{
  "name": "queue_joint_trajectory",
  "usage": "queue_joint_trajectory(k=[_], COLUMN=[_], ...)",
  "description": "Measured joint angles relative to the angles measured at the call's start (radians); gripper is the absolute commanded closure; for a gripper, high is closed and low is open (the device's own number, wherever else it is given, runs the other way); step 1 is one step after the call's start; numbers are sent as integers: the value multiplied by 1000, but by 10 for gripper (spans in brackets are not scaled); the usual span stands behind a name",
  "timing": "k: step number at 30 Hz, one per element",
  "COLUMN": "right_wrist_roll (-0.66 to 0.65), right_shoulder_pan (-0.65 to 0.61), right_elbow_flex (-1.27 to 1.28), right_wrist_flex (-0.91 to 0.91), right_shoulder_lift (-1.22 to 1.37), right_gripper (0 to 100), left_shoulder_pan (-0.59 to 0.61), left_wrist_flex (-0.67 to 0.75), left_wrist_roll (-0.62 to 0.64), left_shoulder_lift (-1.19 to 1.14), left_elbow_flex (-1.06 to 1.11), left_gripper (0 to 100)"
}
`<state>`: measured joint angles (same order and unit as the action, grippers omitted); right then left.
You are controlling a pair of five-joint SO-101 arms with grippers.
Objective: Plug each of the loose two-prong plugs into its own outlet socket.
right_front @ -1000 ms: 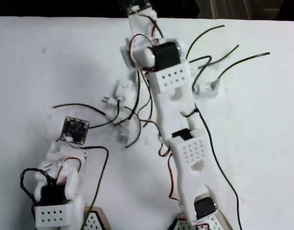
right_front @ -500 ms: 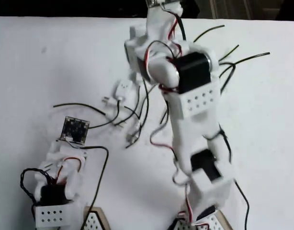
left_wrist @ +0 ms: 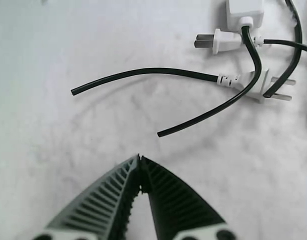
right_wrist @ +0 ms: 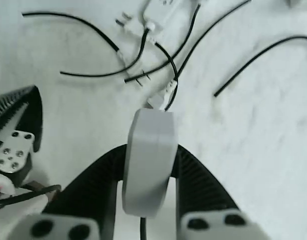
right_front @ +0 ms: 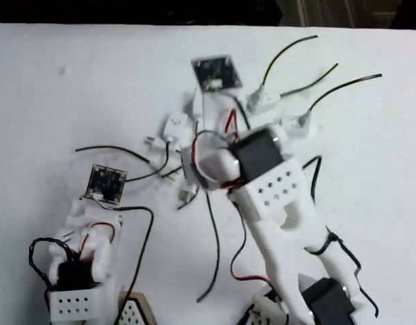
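My right gripper (right_wrist: 151, 150) is shut on a white outlet socket block (right_wrist: 148, 160), held a little above the table; a black cable leaves the block on the arm's side. Beyond it lie loose white two-prong plugs (right_wrist: 158, 100) on black cables. In the high view another white socket (right_front: 175, 125) sits left of the right arm's wrist (right_front: 228, 162), with a plug (right_front: 154, 142) beside it. My left gripper (left_wrist: 139, 159) is shut on nothing, low over bare table at the near left. Ahead of it lie two plugs (left_wrist: 218, 41) (left_wrist: 258, 80) and a socket (left_wrist: 246, 10).
Two more white sockets (right_front: 263, 100) (right_front: 293, 125) with black cable tails lie at the back right. A long loose black cable (right_front: 211, 257) runs along the table beside the right arm. My left arm (right_front: 79, 271) stands at the near left corner, with bare tabletop (right_front: 59, 88) beyond it.
The right arm has drawn back from the far edge toward the table's middle, and its wrist camera has come into sight. A black cable now trails beside it. The left arm has not moved.
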<state>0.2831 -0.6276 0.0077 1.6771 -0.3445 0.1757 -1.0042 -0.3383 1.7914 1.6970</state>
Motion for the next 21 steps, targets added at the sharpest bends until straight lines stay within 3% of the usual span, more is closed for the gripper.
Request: queue_joint_trajectory(k=[8,14,19,21], right_wrist_roll=[28,12,6,5], right_shoulder_pan=[-20,-114,-141,-141], right_elbow_flex=[474,695,776,789], right_wrist_flex=[-290,-460,-508,-509], right_shoulder_lift=[-14,-14,-14,-14], right_gripper=[981,974,815,813], left_shoulder_pan=[0,0,0,0], left_wrist_flex=[0,0,0,0], left_wrist_roll=[0,0,0,0], left_shoulder_lift=[0,0,0,0], left_elbow_flex=[0,0,0,0], left_gripper=[976,976,976,976])
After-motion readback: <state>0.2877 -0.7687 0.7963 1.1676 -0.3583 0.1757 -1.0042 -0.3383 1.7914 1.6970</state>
